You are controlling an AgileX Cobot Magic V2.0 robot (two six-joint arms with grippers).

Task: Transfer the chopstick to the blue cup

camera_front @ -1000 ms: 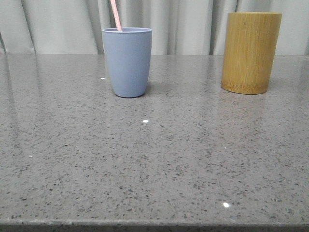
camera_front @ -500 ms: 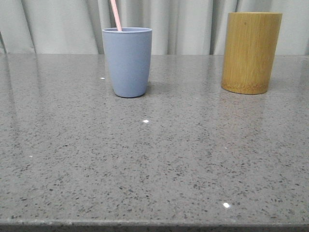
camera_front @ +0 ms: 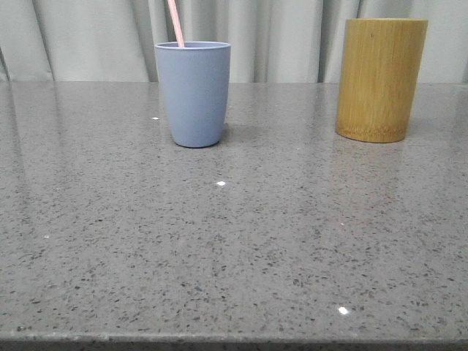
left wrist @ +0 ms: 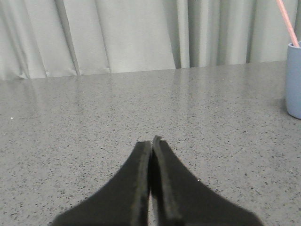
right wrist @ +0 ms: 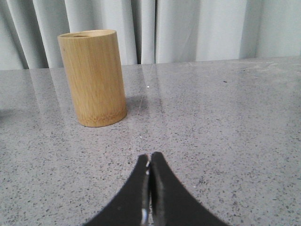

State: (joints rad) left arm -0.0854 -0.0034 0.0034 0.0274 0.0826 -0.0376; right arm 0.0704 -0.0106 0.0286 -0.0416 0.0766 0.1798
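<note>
The blue cup [camera_front: 193, 93] stands on the grey stone table at the back left in the front view. A pale pink chopstick [camera_front: 175, 22] stands in it, leaning left, its top out of frame. The cup's edge [left wrist: 294, 80] and the chopstick [left wrist: 287, 21] also show in the left wrist view. My left gripper [left wrist: 151, 141] is shut and empty, low over the table, well away from the cup. My right gripper [right wrist: 149, 156] is shut and empty, some way in front of the bamboo holder. Neither gripper shows in the front view.
A tall yellow-brown bamboo holder [camera_front: 380, 79] stands at the back right; it also shows in the right wrist view [right wrist: 93, 77]. A pale curtain [camera_front: 278, 36] hangs behind the table [camera_front: 234, 241]. The table's front edge runs along the bottom of the front view.
</note>
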